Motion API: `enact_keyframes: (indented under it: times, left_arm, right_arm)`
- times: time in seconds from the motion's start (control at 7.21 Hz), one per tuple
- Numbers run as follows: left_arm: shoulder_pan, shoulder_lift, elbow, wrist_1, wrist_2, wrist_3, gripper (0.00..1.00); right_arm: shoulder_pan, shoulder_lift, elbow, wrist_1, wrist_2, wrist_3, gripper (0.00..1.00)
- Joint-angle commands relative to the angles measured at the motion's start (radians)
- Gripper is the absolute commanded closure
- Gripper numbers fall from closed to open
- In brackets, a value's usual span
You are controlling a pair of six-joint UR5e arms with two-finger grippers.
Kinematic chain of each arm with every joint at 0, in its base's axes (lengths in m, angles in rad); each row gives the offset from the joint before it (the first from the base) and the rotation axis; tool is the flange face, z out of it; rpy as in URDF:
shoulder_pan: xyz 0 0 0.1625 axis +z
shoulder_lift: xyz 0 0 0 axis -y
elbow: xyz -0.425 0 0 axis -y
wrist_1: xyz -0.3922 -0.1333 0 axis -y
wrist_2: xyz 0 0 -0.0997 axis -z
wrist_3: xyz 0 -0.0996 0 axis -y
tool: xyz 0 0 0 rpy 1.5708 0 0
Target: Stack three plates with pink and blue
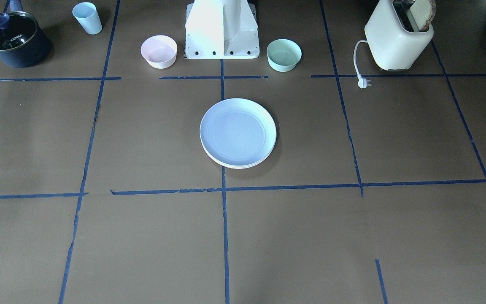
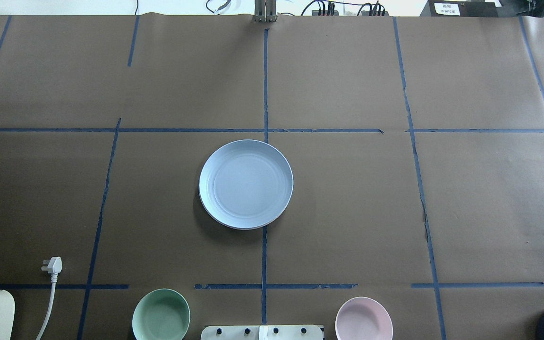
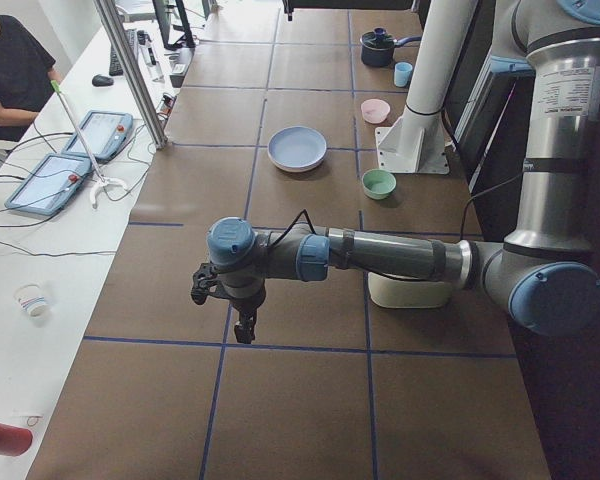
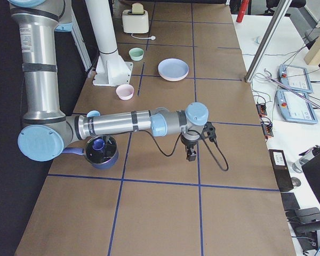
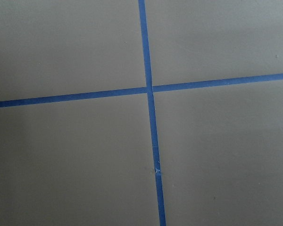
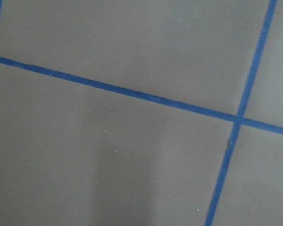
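Note:
A light blue plate [image 1: 236, 131] lies on top of a stack at the table's middle; it also shows in the overhead view [image 2: 246, 183]. Pale rims of plates under it [image 1: 239, 166] peek out at its near edge; I cannot tell their colours apart, and no pink plate shows on its own. My left gripper [image 3: 243, 326] shows only in the exterior left view, hanging over bare table far from the stack. My right gripper [image 4: 191, 154] shows in the exterior right view, and its tip at the top edge of the left view, also far from the stack. I cannot tell whether either is open or shut. Both wrist views show only brown table and blue tape.
A small pink bowl [image 1: 159, 51] and a mint-green bowl [image 1: 284, 55] flank the robot base [image 1: 222, 33]. A cream toaster [image 1: 398, 40] with bread and its loose plug [image 1: 364, 82], a dark pot [image 1: 13, 40] and a pale blue cup [image 1: 87, 17] stand along the robot's side.

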Motion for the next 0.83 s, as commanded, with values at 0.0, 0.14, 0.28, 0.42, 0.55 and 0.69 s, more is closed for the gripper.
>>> enact_keyframes:
  times: [0.0,0.14,0.28,0.42,0.55,0.69]
  left_arm:
    - [-0.001,0.020,-0.003,-0.009,-0.001,0.001,0.00]
    - [-0.001,0.020,-0.002,-0.009,-0.001,0.000,0.00]
    - [-0.001,0.020,0.000,-0.006,-0.001,0.000,0.00]
    - [-0.001,0.020,0.000,0.002,-0.001,-0.005,0.00]
    - [-0.004,0.020,0.000,0.004,-0.001,-0.008,0.00]
    - [-0.009,0.024,0.000,0.004,-0.001,-0.011,0.00]
  right_arm:
    - [0.100,-0.030,-0.057,0.009,0.035,-0.054,0.00]
    - [0.100,-0.033,-0.061,0.006,0.027,-0.045,0.00]
    - [0.111,-0.030,-0.063,0.006,-0.019,-0.011,0.00]
    - [0.131,-0.034,-0.049,0.002,-0.033,-0.005,0.00]
    - [0.131,-0.034,-0.049,0.000,-0.035,0.015,0.00]
    - [0.131,-0.036,-0.049,0.000,-0.036,0.054,0.00]
